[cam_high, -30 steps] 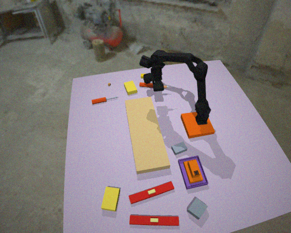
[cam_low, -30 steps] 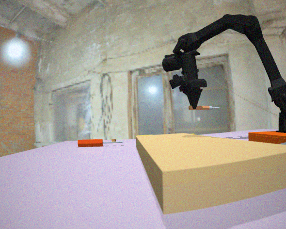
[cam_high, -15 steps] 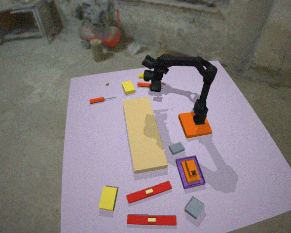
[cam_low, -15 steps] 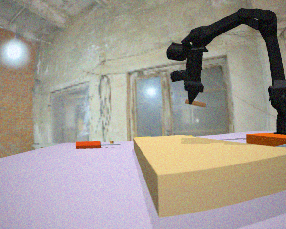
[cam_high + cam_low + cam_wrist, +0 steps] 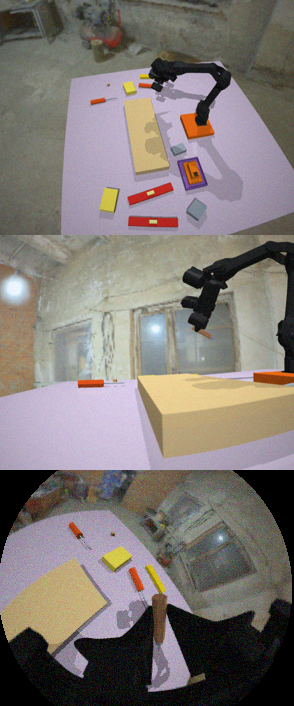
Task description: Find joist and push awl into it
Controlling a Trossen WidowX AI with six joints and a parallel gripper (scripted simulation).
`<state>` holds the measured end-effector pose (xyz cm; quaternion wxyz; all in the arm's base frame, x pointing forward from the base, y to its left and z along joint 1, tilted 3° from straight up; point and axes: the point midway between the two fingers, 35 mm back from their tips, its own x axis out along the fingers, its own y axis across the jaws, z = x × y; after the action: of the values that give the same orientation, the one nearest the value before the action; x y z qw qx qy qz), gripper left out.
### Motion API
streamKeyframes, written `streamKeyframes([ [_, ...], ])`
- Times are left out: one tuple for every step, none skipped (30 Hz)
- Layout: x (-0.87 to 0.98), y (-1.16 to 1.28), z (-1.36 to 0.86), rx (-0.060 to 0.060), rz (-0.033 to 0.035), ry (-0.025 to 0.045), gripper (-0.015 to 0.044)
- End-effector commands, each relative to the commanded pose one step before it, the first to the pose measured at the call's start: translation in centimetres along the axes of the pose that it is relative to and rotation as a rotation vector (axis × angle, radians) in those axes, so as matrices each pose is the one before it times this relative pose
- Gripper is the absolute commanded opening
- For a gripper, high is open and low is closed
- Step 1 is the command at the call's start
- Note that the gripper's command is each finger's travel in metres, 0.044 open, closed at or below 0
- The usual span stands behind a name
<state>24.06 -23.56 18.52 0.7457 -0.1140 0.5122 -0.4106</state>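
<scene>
My gripper [image 5: 157, 87] [image 5: 198, 329] [image 5: 159, 608] is shut on the awl, high above the table just beyond the panel's far end. The awl [image 5: 205, 333] [image 5: 159, 625] has a brown handle; it is tilted, its thin metal end pointing down and right in the exterior view. I cannot make it out in the top view. The tan floor panel [image 5: 139, 117] [image 5: 174, 397] [image 5: 55, 600] lies flat, with no hole visible on its top. The joist is hidden. The orange stud finder [image 5: 190, 172] lies inside the purple tray [image 5: 184, 174].
Orange-handled tools [image 5: 97, 101] [image 5: 145, 85] lie left of the panel and beyond it. Yellow blocks [image 5: 129, 87] [image 5: 109, 199] stand beyond the far end and near the front. Red levels [image 5: 139, 196] [image 5: 139, 221] lie in front. Grey blocks [image 5: 178, 149] [image 5: 196, 209] lie near the tray.
</scene>
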Motion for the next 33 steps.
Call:
streamKeyframes([
  [-1.041,-0.929,-0.197,0.1067,-0.08317,-0.07449,0.0],
  [-0.208,-0.195,-0.034,0.0232,-0.01591,-0.01586,0.0],
  [-0.209,-0.199,-0.035,0.0235,-0.01558,-0.01586,0.0],
  [-0.209,-0.204,-0.036,0.0239,-0.01526,-0.01586,0.0],
  [-0.209,-0.209,-0.037,0.0242,-0.01494,-0.01584,0.0],
  [-0.209,-0.213,-0.039,0.0246,-0.01463,-0.0158,0.0],
  [-0.208,-0.218,-0.04,0.0249,-0.01432,-0.01576,0.0],
  [-0.208,-0.223,-0.041,0.0253,-0.01401,-0.0157,0.0],
  [-0.207,-0.228,-0.042,0.0256,-0.01371,-0.01563,0.0],
  [-0.207,-0.233,-0.043,0.0259,-0.01342,-0.01554,0.0],
  [-0.206,-0.238,-0.044,0.0262,-0.01313,-0.01544,0.0],
  [-0.205,-0.244,-0.045,0.0266,-0.01284,-0.01533,0.0],
  [-0.204,-0.249,-0.046,0.0269,-0.01256,-0.01521,0.0],
  [-0.203,-0.254,-0.047,0.0272,-0.01229,-0.01508,0.0],
  [-0.202,-0.26,-0.047,0.0275,-0.01203,-0.01494,0.0],
  [-0.2,-0.265,-0.048,0.0278,-0.01178,-0.01478,0.0],
  [-0.199,-0.271,-0.049,0.0281,-0.01153,-0.01462,0.0],
  [-0.197,-0.277,-0.05,0.0284,-0.01129,-0.01444,0.0],
  [-0.195,-0.282,-0.05,0.0287,-0.01106,-0.01426,0.0],
  [-0.193,-0.288,-0.051,0.0289,-0.01084,-0.01406,0.0],
  [-0.191,-0.294,-0.051,0.0292,-0.01063,-0.01386,0.0],
  [-0.189,-0.3,-0.052,0.0295,-0.01043,-0.01364,0.0],
  [-0.187,-0.306,-0.052,0.0297,-0.01024,-0.01342,0.0],
  [-0.184,-0.312,-0.052,0.03,-0.01006,-0.01319,0.0],
  [-0.182,-0.318,-0.052,0.0302,-0.00989,-0.01295,0.0],
  [0.626,1.365,0.001,-0.1133,0.04638,0.04926,0.0],
  [-0.082,0.411,-0.011,0.0005,0.01739,-0.00369,0.0],
  [-0.14,0.685,-0.02,0.0008,0.029,-0.00614,0.0],
  [-0.171,0.835,-0.026,0.0009,0.0354,-0.00747,0.0],
  [-0.163,0.826,-0.031,0.0019,0.03507,-0.00747,0.0],
  [-0.159,0.824,-0.035,0.0021,0.03501,-0.00743,0.0],
  [-0.157,0.825,-0.038,0.002,0.03506,-0.00738,0.0],
  [-0.156,0.826,-0.042,0.0019,0.0351,-0.00733,0.0],
])
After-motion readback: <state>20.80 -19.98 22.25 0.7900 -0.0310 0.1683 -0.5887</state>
